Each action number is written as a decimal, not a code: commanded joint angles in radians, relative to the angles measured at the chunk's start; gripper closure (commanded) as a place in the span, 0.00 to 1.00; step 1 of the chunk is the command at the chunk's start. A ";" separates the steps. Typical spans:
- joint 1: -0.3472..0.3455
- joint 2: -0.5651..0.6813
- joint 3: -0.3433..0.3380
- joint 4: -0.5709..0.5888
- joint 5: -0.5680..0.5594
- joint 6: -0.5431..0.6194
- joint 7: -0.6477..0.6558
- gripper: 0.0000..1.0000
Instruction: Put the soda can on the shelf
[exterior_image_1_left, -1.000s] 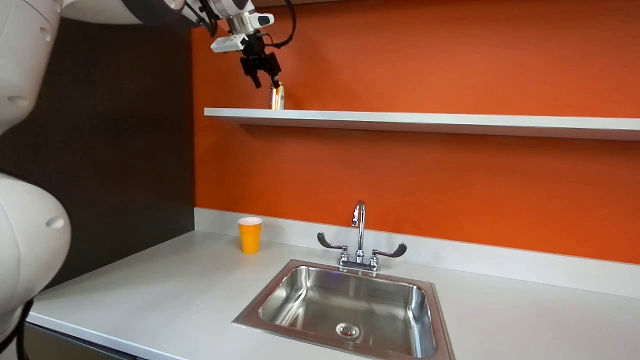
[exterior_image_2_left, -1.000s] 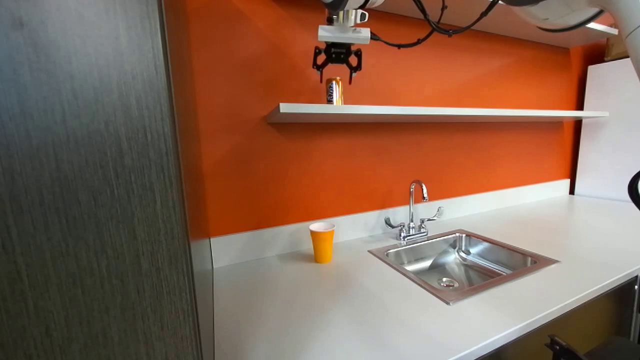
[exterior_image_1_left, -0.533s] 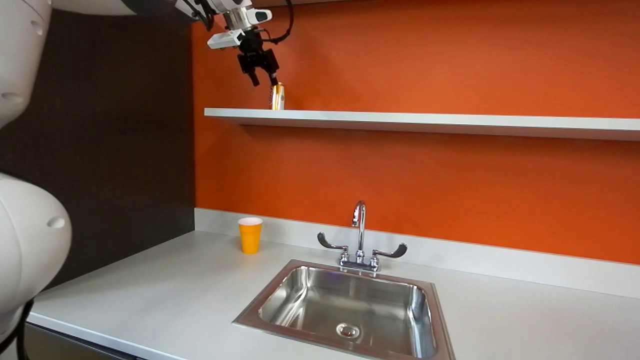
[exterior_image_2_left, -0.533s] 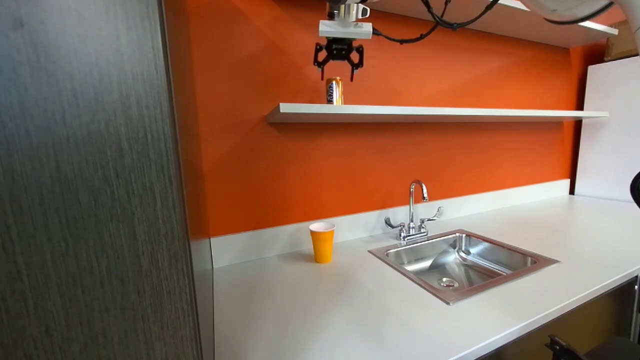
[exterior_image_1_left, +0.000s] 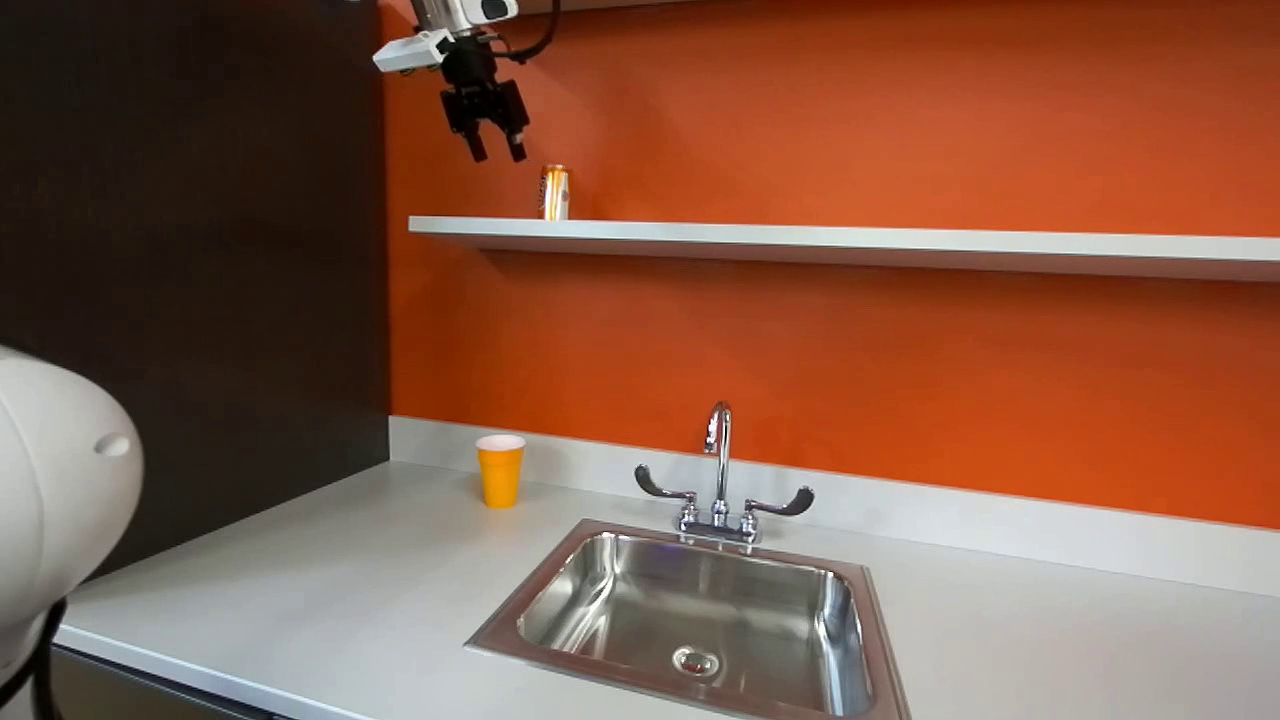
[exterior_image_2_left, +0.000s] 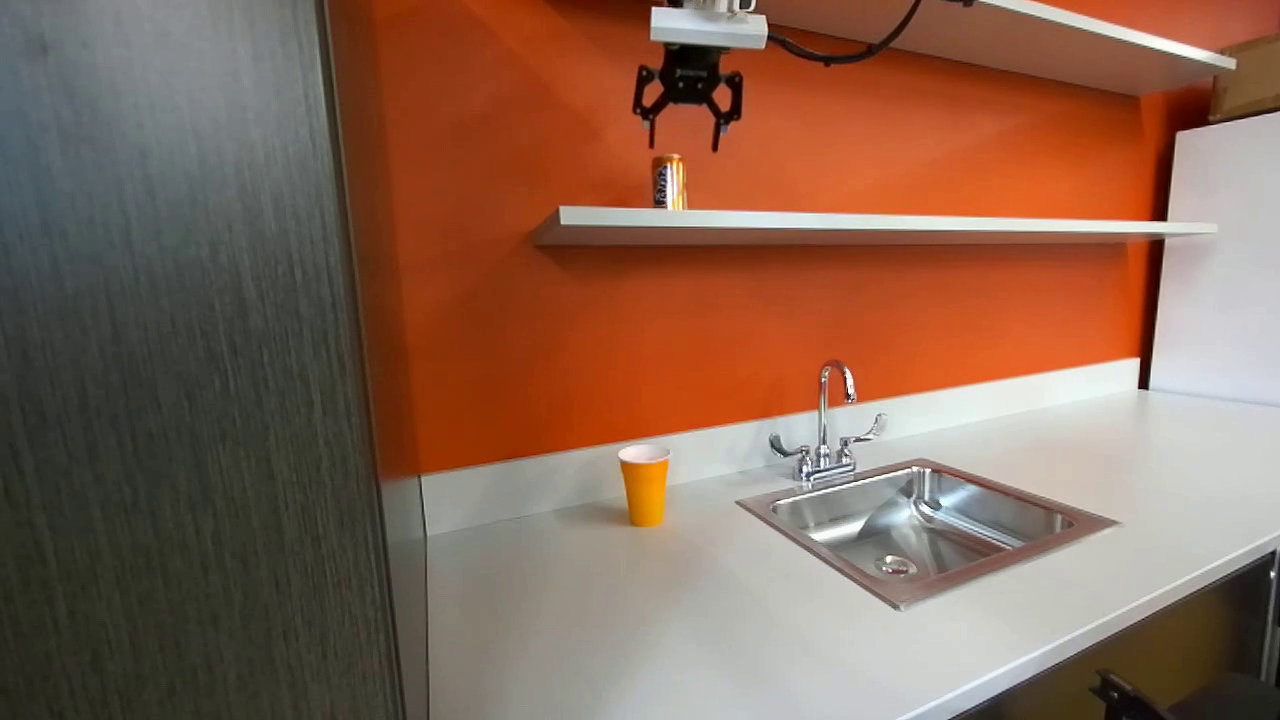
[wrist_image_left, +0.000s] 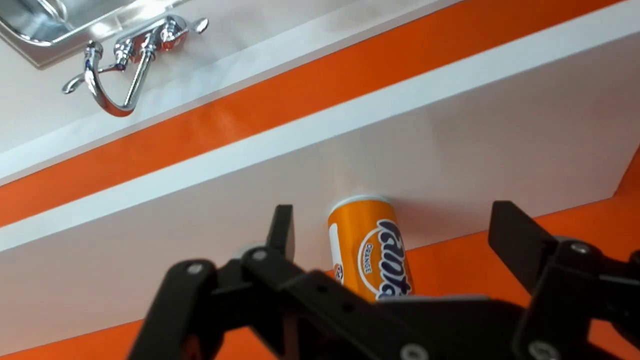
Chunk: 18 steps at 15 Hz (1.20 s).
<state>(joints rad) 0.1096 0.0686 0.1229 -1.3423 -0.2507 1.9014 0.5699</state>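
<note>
The orange soda can (exterior_image_1_left: 555, 193) stands upright on the white shelf (exterior_image_1_left: 840, 240), near one end. In an exterior view the can (exterior_image_2_left: 669, 182) shows its dark lettering, and the shelf (exterior_image_2_left: 880, 226) runs along the orange wall. My gripper (exterior_image_1_left: 498, 154) is open and empty, above the can and off to one side, not touching it. It also hangs higher than the can in an exterior view (exterior_image_2_left: 684, 146). In the wrist view the can (wrist_image_left: 365, 240) appears between the open fingers (wrist_image_left: 392, 209), apart from both; the gripper body hides its upper end. The shelf surface (wrist_image_left: 225, 220) lies behind it.
A yellow-orange cup (exterior_image_1_left: 500, 475) stands on the counter (exterior_image_1_left: 330, 590) below the shelf. A sink (exterior_image_1_left: 876, 640) with a faucet (exterior_image_1_left: 722, 470) is set into the counter. A dark panel (exterior_image_1_left: 190, 250) borders one end. A higher shelf (exterior_image_2_left: 1050, 50) hangs above.
My gripper has moved up and away from the can, so a gap now shows between them in both exterior views. The fingers stay open. The can has not moved on the shelf.
</note>
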 joint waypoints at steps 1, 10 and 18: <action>-0.006 -0.172 0.001 -0.224 0.106 0.020 -0.077 0.00; -0.013 -0.404 0.000 -0.530 0.193 -0.053 -0.195 0.00; -0.031 -0.427 -0.033 -0.659 0.251 -0.192 -0.260 0.00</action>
<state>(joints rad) 0.1048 -0.3471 0.0962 -1.9607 -0.0273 1.7479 0.3470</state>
